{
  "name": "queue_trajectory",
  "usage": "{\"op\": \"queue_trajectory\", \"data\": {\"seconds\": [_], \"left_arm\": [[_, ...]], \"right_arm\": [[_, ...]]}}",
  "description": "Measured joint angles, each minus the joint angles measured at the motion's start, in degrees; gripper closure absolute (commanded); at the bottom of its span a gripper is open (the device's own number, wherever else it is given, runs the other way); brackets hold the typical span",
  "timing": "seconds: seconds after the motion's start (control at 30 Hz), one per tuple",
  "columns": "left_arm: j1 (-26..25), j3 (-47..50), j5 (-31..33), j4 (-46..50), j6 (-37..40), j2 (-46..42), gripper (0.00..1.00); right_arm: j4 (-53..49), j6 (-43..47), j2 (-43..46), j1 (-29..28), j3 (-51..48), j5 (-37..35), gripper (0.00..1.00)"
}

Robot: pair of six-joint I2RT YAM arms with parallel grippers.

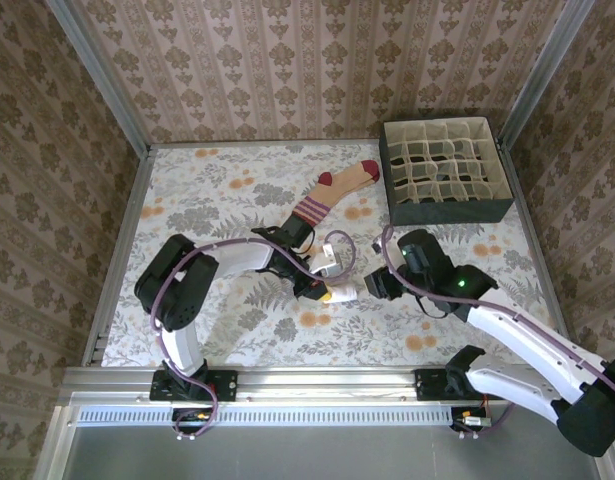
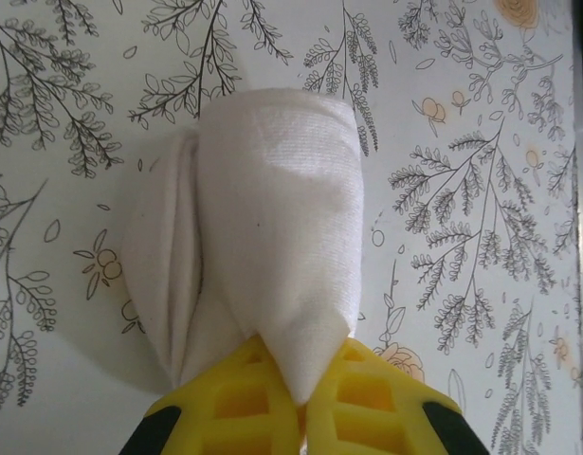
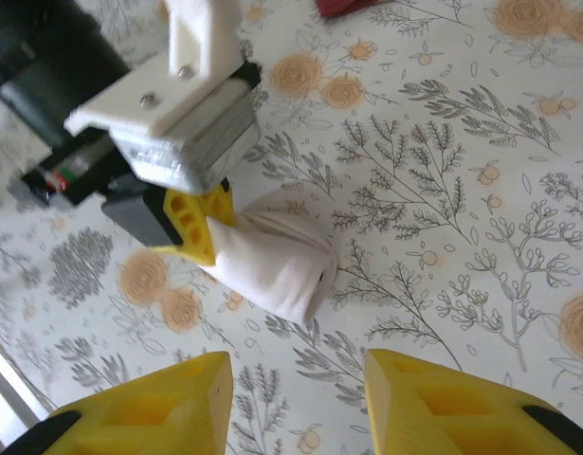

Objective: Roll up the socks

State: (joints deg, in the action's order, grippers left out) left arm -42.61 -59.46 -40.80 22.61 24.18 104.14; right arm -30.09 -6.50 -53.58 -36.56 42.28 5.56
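- Tabletop [image 1: 207,190]: pale cloth with a floral and leaf print, filling the middle of the overhead frame. Patterned walls stand on three sides.
- Right arm [image 1: 517,325]: white and black, reaching from the lower right corner of the overhead frame up to just right of centre.
- Left arm [image 1: 182,285]: white and black, rising from the lower left and bending right towards centre.
- Divider box [image 1: 452,212]: dark, with a grid of cells, in the upper right of the overhead frame.
- Tan sock [image 1: 332,195]: maroon toe and heel, maroon-and-white striped cuff. It lies flat above centre in the overhead frame, left of the box, with its cuff end towards the left arm's wrist.
- Cream-white sock [image 2: 272,218]: rolled into a compact bundle on the tabletop. It is at centre in the left wrist frame and at centre in the right wrist frame [image 3: 272,261].
- Left fingers [image 2: 225,403]: yellow, at the bottom edge of the left wrist frame. They are pressed together on the tapered end of the cream-white sock. They also show left of centre in the right wrist frame [image 3: 194,223].
- Right fingers [image 3: 168,408]: yellow, along the bottom edge of the right wrist frame. They are parted with bare tabletop between them, gripping nothing, near the bundle but not touching it.
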Motion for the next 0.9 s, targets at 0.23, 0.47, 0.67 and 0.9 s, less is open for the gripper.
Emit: {"op": "queue_trajectory", "data": {"seconds": [0.23, 0.47, 0.67, 0.9], "left_arm": [[2.0, 0.0, -4.4, 0.4, -3.6, 1.6, 1.00], [3.3, -0.4, -8.3, 1.2, -5.6, 3.3, 1.00], [3.4, -1.2, -10.5, 2.6, -6.5, 4.5, 1.00], [3.8, -3.4, -12.6, 5.5, -6.5, 6.6, 1.00]], "right_arm": [[3.5, 12.1, -0.2, -13.7, -4.6, -9.2, 0.52], [11.3, 24.0, -10.8, -21.7, -6.2, -19.1, 0.42], [17.3, 32.0, -18.9, -21.8, -6.2, -22.6, 0.38], [21.2, 37.9, -27.4, -21.7, -5.7, -24.3, 0.38]]}}
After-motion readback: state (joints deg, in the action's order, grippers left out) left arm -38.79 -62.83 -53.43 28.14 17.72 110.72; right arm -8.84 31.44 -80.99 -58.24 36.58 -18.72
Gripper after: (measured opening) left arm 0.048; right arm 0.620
